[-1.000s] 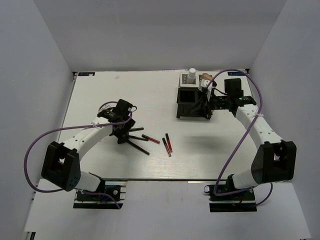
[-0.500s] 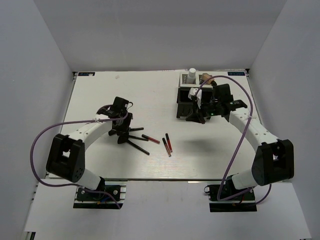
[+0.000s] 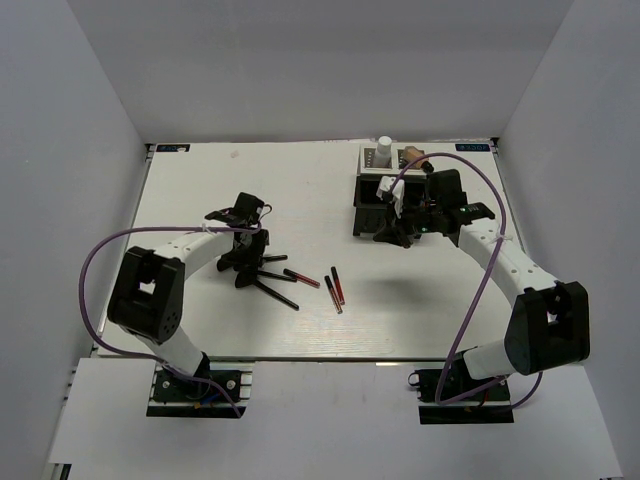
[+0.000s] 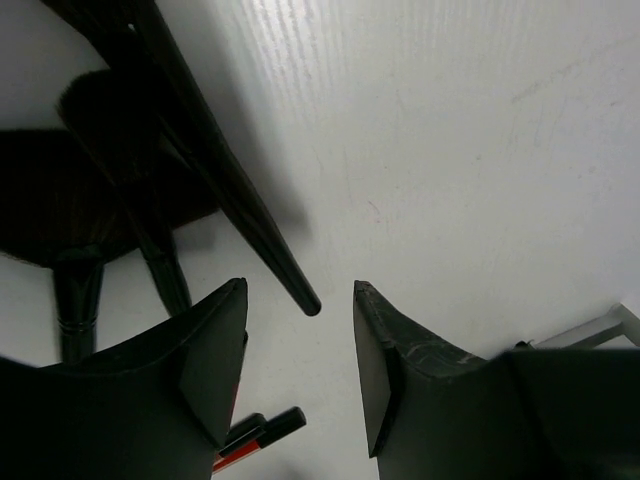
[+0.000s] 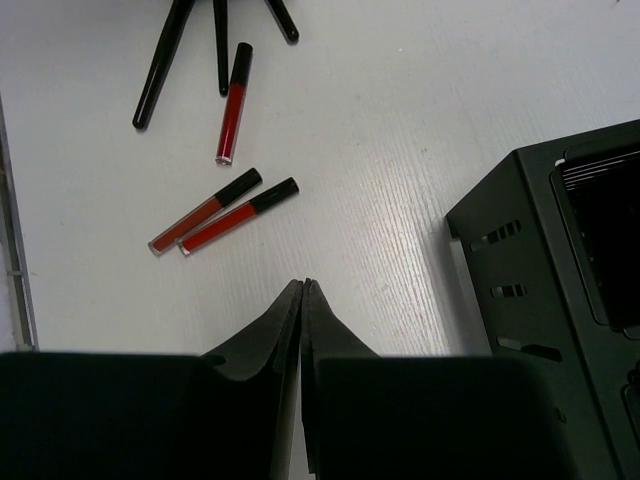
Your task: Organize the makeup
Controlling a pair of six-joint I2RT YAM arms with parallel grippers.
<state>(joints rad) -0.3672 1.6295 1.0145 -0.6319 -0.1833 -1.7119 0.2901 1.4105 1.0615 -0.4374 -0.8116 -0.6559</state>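
Observation:
Several black brushes [image 3: 262, 280] lie fanned on the table left of centre. My left gripper [image 3: 243, 262] hangs open just above them. In the left wrist view the gripper [image 4: 299, 288] has a brush handle [image 4: 235, 195] whose tip ends between the jaws, untouched, and a red-black pencil [image 4: 255, 440] by the left finger. Three red-black pencils [image 3: 334, 289] lie mid-table and also show in the right wrist view [image 5: 232, 105]. My right gripper [image 3: 388, 236] is shut and empty at the box's front. A white bottle [image 3: 384, 150] and a tan bottle [image 3: 412, 157] stand in the box's back compartments.
The black four-compartment box [image 3: 386, 206] stands at the back right; its slotted wall [image 5: 520, 270] is close on the right of my right gripper [image 5: 303, 286]. The purple cables loop beside both arms.
My right gripper has moved slightly at the box's front corner and lowered. My left arm has swung in; its gripper stays over the brushes.

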